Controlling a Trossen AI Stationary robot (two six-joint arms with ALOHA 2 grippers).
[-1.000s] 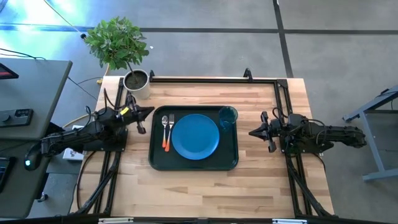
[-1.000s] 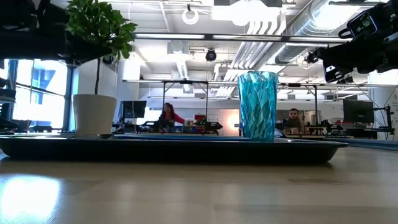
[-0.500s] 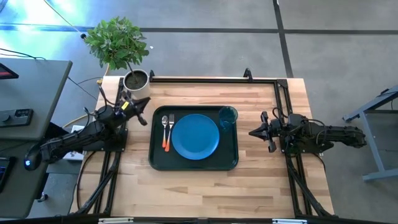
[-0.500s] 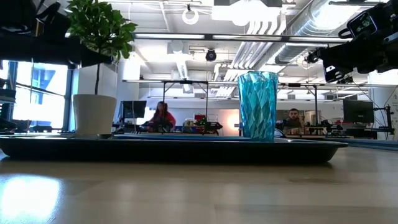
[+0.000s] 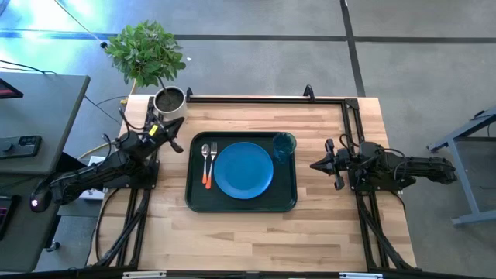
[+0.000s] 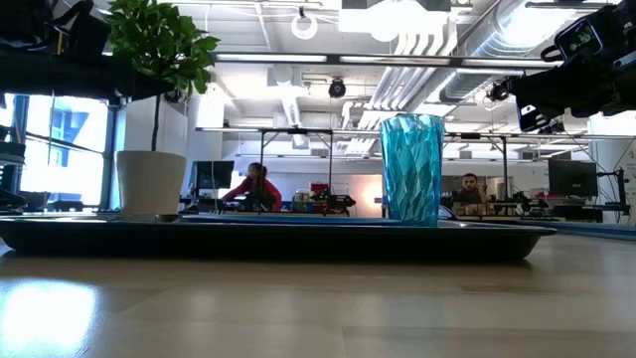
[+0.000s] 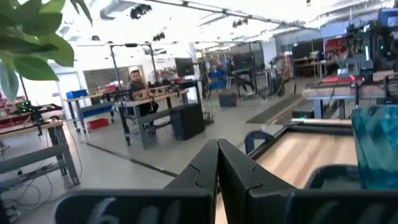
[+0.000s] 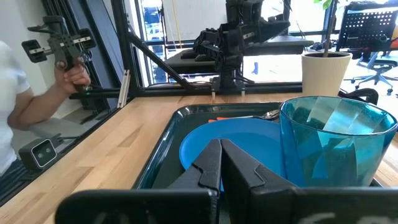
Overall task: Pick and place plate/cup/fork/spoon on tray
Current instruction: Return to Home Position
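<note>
The dark green tray lies mid-table. On it rest the blue plate, the spoon and the fork side by side left of the plate, and the teal cup, which stands upright in the far right corner. My left gripper is shut and empty, off the tray's far left corner near the plant pot. My right gripper is shut and empty, to the right of the tray, pointing at it. The right wrist view shows the cup and the plate close ahead.
A potted plant stands at the table's far left corner, close to my left arm. A black frame runs along the far edge. Bare wood lies near the front edge. A person's hand with a controller shows beyond the table.
My left gripper has moved a little toward the table's far edge, staying shut. The things on the tray have not moved.
</note>
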